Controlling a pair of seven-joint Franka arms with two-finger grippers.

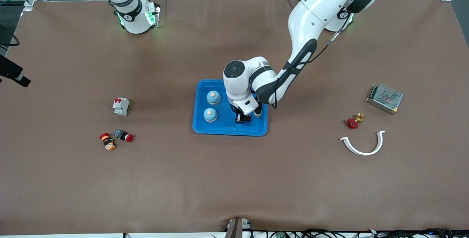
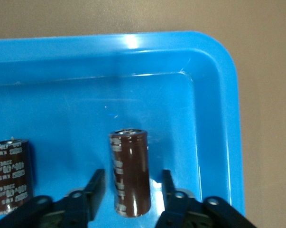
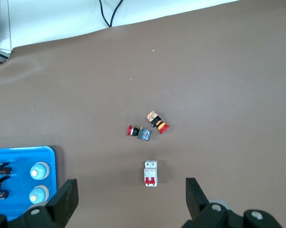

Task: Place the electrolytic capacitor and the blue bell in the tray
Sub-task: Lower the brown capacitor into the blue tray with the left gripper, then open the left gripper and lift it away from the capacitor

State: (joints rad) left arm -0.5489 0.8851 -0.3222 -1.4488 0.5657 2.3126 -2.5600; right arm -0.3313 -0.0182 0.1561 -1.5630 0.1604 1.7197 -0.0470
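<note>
Tray (image 1: 205, 128) bright blue. Two bells (image 1: 213, 97) pale blue with tan tops. Capacitors (image 2: 130, 173) dark brown, white printed stripe. Table (image 1: 234, 179) brown. Breaker (image 1: 121, 106) white with red toggles. Pushbuttons (image 1: 123, 135) red-capped, one (image 1: 108, 142) orange-striped. Valve handle (image 1: 352, 123) red, brass fitting (image 1: 359, 117). Curved clip (image 1: 362, 146) white. Power supply (image 1: 384, 98) silver mesh.

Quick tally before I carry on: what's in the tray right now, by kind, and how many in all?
Blue bells: 2, one farther from the front camera and one nearer, both in the tray.
Electrolytic capacitors: 2, one lying between the left gripper's open fingers, the second beside it.
Total: 4
</note>
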